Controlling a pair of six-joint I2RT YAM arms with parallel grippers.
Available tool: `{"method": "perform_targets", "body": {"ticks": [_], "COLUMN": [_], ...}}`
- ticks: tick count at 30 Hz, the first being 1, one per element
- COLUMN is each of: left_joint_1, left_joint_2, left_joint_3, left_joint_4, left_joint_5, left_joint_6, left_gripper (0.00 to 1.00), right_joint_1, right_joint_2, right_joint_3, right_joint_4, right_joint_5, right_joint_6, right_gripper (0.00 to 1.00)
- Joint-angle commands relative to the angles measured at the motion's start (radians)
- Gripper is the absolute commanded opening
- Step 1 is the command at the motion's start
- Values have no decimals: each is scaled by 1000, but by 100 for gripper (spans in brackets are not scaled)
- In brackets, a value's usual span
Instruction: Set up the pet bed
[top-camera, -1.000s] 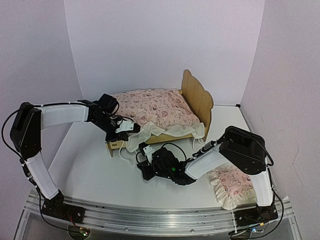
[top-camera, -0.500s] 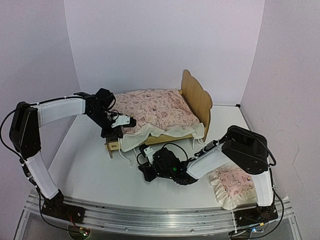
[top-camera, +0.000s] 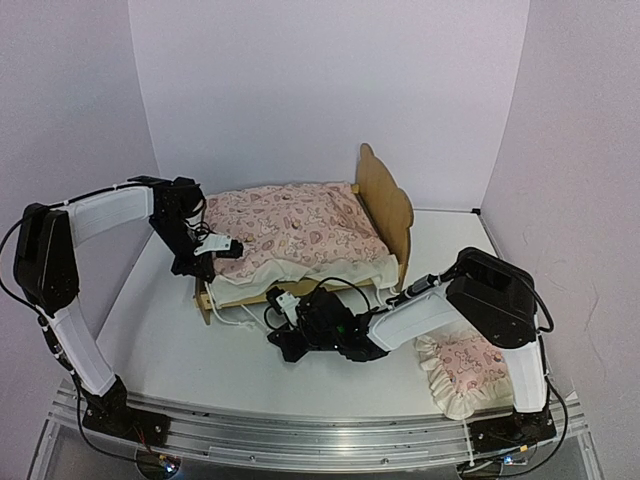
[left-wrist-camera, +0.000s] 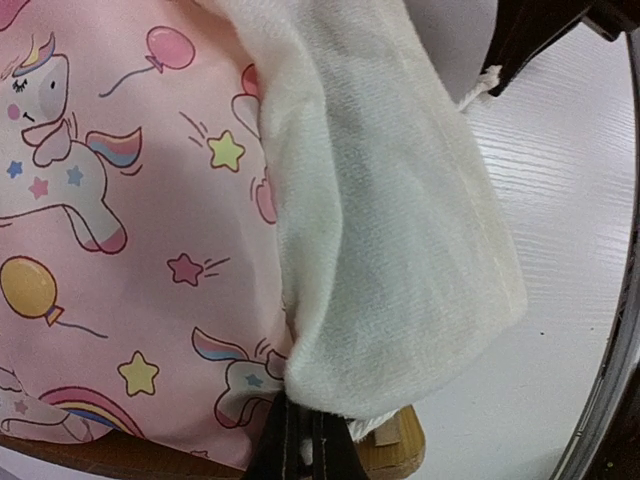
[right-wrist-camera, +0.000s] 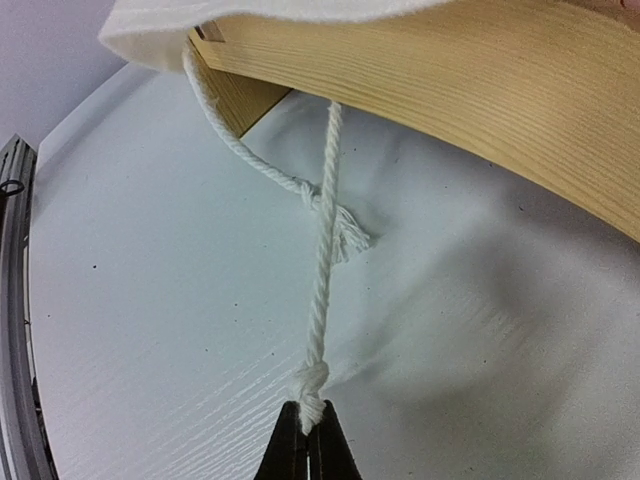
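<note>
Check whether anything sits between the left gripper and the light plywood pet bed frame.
Yes. The cream ruffle of the pink unicorn-print mattress cushion drapes over the foot corner of the light plywood bed frame; the left gripper is shut on that ruffle, with wood just beneath. The right gripper holds a white cord.

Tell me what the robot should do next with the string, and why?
Probably tug the string gently toward the right gripper: it pinches the knotted end, the string runs up under the bed, and the left gripper holds the edge of the cushion.
</note>
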Motion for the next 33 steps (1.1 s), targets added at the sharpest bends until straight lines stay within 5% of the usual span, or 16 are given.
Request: {"method": "perform_targets", "body": {"ticks": [1, 14, 19, 24, 27, 33], "left_joint_1": [43, 145, 144, 125, 20, -157], "left_joint_2": [-47, -16, -42, -114, -170, -266], "left_joint_3": [95, -2, 10, 68, 35, -171], "left_joint_4": [-175, -226, -163, -201, -212, -67], "left_joint_5": [92, 17, 31, 198, 221, 171], "left_joint_6": [104, 251, 212, 239, 192, 49], "left_gripper": [0, 0, 29, 59, 63, 54], "right_joint_1": [7, -5, -5, -4, -4, -4], "right_joint_2": [19, 46, 20, 3, -2, -40], "right_joint_3": [24, 75, 86, 110, 128, 116], "right_joint_4": [-97, -182, -216, -254, -260, -254], "right_joint_5": [-36, -54, -81, -151, -214, -278], "right_joint_6": [-16, -3, -32, -59, -52, -11], "right_gripper": [0, 0, 0, 0, 0, 0]}}
